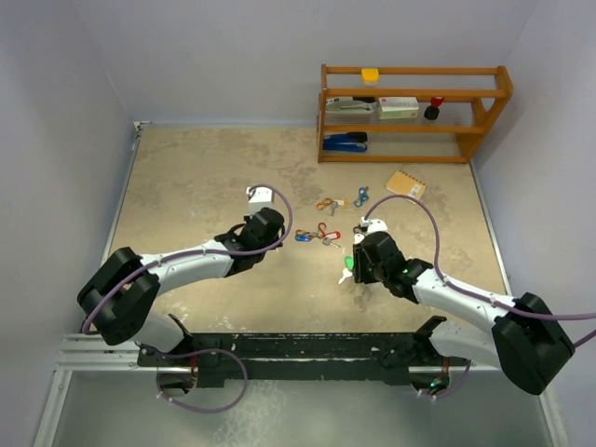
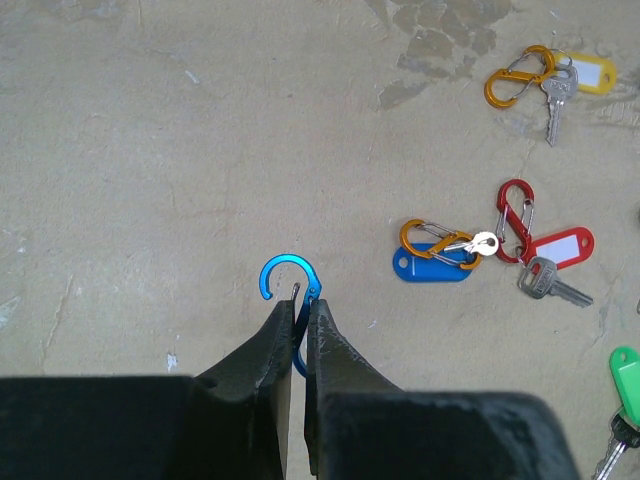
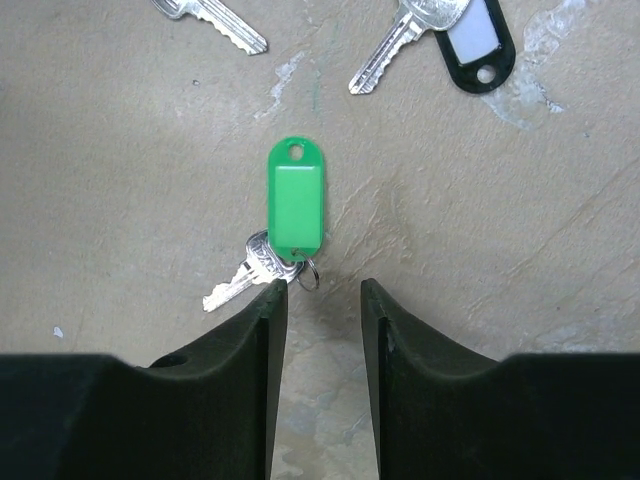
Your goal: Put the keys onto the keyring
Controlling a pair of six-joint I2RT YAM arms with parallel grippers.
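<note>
Pickup step, by my read: right gripper (image 3: 320, 290) jaws spread, empty, just right of green-tagged key (image 3: 294, 205). Left gripper (image 2: 297, 305) pinches blue clip (image 2: 266, 280), well apart from key. Next: close on key, carry to clip.

On the table (image 1: 186, 177): keys (image 2: 540, 278) and clips (image 1: 324, 203) at the middle, shelf (image 1: 414, 112) at the far right corner.
A notepad (image 1: 406, 183) lies just before the shelf; one tagged key (image 3: 295, 195) lies just left of the right gripper (image 3: 320, 290); a single clip (image 2: 290, 259) sits in the left gripper (image 2: 300, 305).
</note>
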